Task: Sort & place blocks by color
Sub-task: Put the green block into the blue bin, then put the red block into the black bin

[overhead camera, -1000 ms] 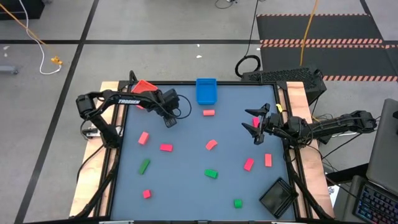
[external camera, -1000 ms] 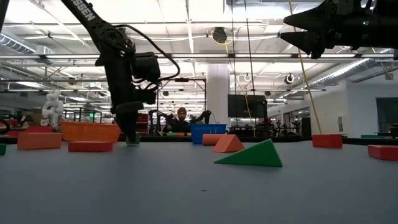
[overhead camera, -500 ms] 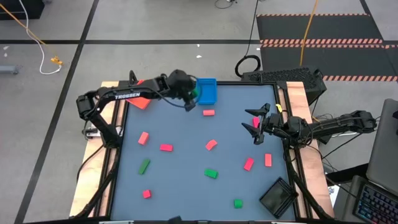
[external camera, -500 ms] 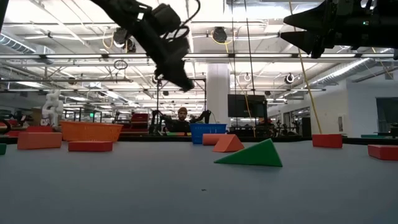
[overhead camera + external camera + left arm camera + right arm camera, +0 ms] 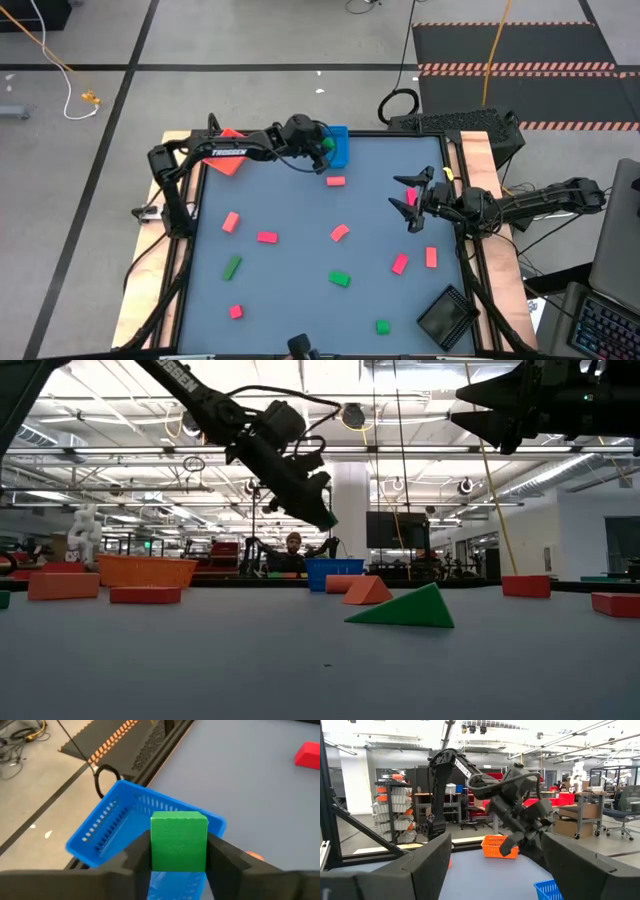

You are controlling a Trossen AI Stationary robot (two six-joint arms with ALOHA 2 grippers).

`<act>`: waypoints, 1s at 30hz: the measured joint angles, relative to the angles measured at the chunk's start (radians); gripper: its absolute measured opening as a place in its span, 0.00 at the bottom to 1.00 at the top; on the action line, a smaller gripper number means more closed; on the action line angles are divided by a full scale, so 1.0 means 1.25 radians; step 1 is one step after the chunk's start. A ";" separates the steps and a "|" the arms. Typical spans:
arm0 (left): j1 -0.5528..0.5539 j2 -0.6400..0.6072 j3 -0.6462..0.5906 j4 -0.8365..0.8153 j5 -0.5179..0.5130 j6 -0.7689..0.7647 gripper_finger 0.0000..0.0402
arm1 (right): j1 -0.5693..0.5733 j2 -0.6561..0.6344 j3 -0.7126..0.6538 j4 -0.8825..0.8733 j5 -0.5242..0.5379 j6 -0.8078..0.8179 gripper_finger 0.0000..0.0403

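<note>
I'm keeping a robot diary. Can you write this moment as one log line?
left gripper: holds green block over blue tray | right gripper: open, waiting at table's right

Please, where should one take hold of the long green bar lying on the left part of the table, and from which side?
Grip the green bar at its middle, across its two long faces, coming straight down from above. It lies flat and slanted on the table, so the fingers should probably be turned to match that slant.
</note>
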 joint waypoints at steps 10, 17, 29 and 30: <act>0.001 -0.013 0.000 0.000 -0.035 -0.051 0.95 | 0.000 0.000 0.000 -0.006 -0.002 0.015 0.75; -0.026 -0.094 -0.001 -0.008 0.159 -0.111 0.78 | 0.000 0.000 0.000 -0.010 -0.006 0.076 0.75; -0.082 -0.147 0.000 0.049 0.379 -0.092 0.66 | 0.000 0.000 0.000 -0.010 0.023 0.008 0.75; -0.087 -0.141 0.000 0.055 0.342 -0.086 0.66 | 0.000 0.000 0.000 -0.011 0.041 0.007 0.75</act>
